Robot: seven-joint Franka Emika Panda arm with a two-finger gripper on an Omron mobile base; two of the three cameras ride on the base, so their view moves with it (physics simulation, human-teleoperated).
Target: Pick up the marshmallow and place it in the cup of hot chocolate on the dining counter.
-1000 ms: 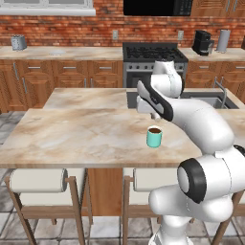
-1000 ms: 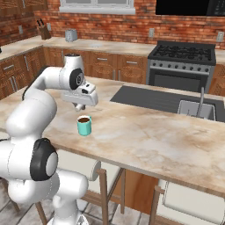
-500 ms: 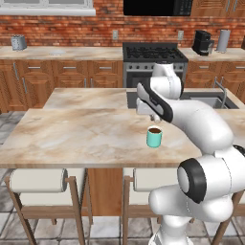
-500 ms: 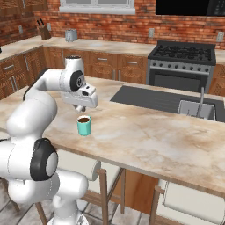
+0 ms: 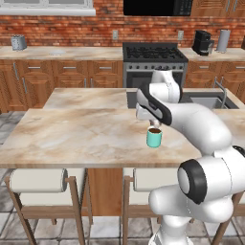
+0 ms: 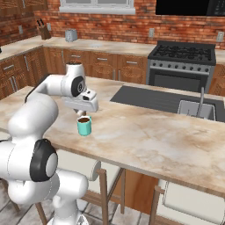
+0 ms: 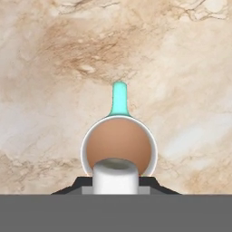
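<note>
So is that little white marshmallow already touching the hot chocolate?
Cannot tell. In the hand view the marshmallow, gripped between the fingertips, overlaps the cup of hot chocolate, but looking straight down hides any gap.

The marshmallow [image 7: 115, 176], a small white stubby cylinder, is seen upright in the hand view, clamped between the closed fingers of the gripper [image 7: 115, 183] directly above the cup of hot chocolate [image 7: 118, 146]. The cup [image 5: 154, 137] is a small teal one with a white inner rim, filled with brown liquid, and a teal handle is shown pointing away in the hand view. It is stood upright on the dining counter [image 5: 72, 134], a beige marbled top, near its front edge [image 6: 84, 125].
</note>
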